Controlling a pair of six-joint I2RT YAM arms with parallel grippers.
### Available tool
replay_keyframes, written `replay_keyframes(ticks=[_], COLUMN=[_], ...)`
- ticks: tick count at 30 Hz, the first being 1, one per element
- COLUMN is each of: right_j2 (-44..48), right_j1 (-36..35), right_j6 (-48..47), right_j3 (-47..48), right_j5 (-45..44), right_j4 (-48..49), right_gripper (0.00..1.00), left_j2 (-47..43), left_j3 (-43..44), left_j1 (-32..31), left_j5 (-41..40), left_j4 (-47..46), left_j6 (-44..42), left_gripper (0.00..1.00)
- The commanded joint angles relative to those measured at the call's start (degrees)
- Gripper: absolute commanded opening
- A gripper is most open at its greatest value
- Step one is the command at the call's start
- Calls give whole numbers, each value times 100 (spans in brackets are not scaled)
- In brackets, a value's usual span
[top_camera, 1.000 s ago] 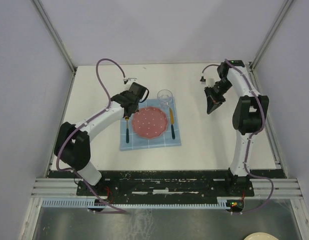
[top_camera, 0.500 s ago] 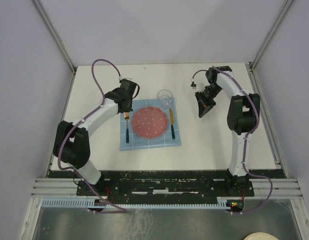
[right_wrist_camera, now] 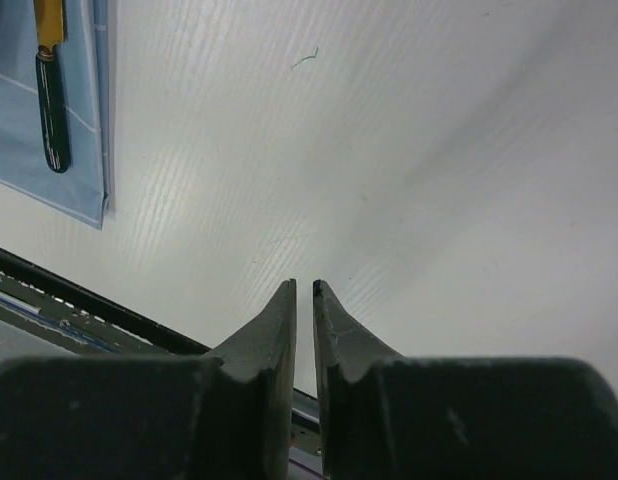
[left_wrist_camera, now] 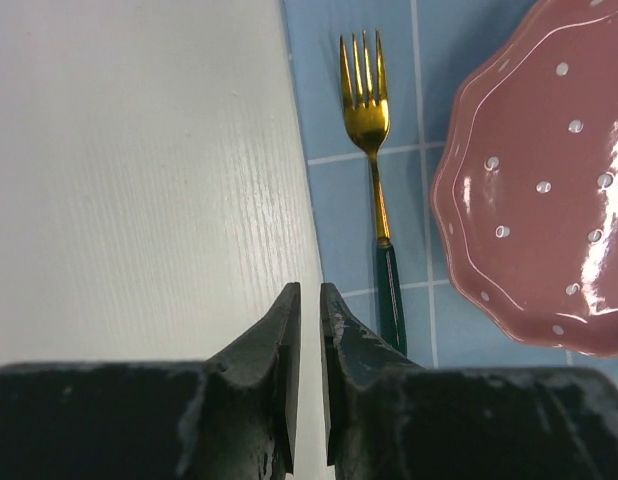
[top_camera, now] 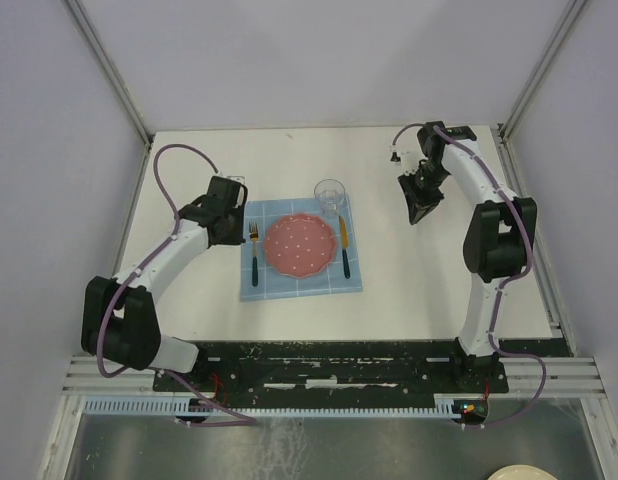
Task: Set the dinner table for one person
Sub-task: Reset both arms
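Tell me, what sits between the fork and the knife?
The pink dotted plate sits between the fork and the knife, all on the blue placemat; the top view shows it.

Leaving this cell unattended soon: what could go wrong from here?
The left claw sits at the placemat edge beside the fork; a sideways move might snag the cloth and shift the fork. The glass stands on its far corner; a tug on the cloth or a sweep by the right claw could tip it.
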State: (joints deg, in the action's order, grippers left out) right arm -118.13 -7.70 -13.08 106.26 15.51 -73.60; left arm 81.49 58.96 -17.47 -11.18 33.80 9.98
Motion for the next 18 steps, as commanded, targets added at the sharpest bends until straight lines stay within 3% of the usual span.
replay_keyframes(ticks=[1, 7, 18], right_j2=[368, 604, 791], right_j1=[56, 50, 50], right_j6=[193, 114, 132], right_j3=[70, -184, -413], right_j5=[-231, -24, 87], right_j4=[96, 52, 137], right_gripper=[20, 23, 22], left_j2=[-270, 70, 413], left_j3=[-88, 195, 425], left_j1=[157, 217, 218], left_j5=[342, -185, -101], left_j4=[-200, 35, 77], left_j6=[213, 339, 312], left_gripper=[19, 19, 17])
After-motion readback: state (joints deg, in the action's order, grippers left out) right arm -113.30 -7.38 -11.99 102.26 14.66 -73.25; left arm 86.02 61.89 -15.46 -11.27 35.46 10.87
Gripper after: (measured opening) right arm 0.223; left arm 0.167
